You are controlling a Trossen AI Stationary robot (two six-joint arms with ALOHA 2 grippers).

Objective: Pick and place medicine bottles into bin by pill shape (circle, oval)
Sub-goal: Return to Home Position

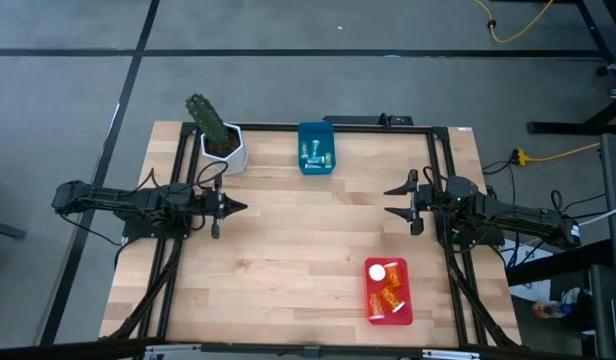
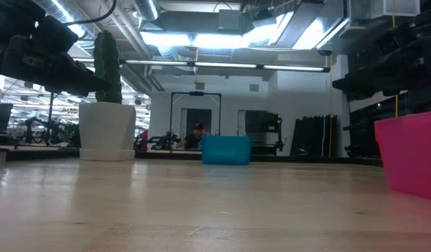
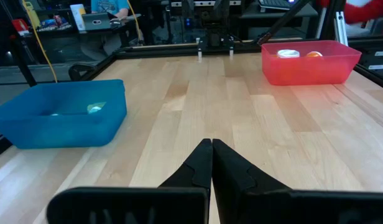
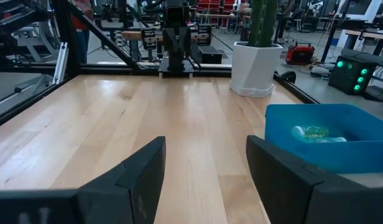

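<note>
In red plastic bin (image 1: 367,290), table's (image 1: 308,260) near right corner: orange plastic white-capped bottles (image 1: 390,296). Likely light, stiff, slick; grip mid-body. Both empty: left gripper (image 1: 240,207) pinched closed, right gripper (image 1: 389,199) spread.

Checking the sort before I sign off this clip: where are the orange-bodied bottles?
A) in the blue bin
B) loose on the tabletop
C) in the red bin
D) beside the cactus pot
C: in the high view the orange bottles lie inside the red bin, while the blue bin holds only pale greenish bottles.
</note>
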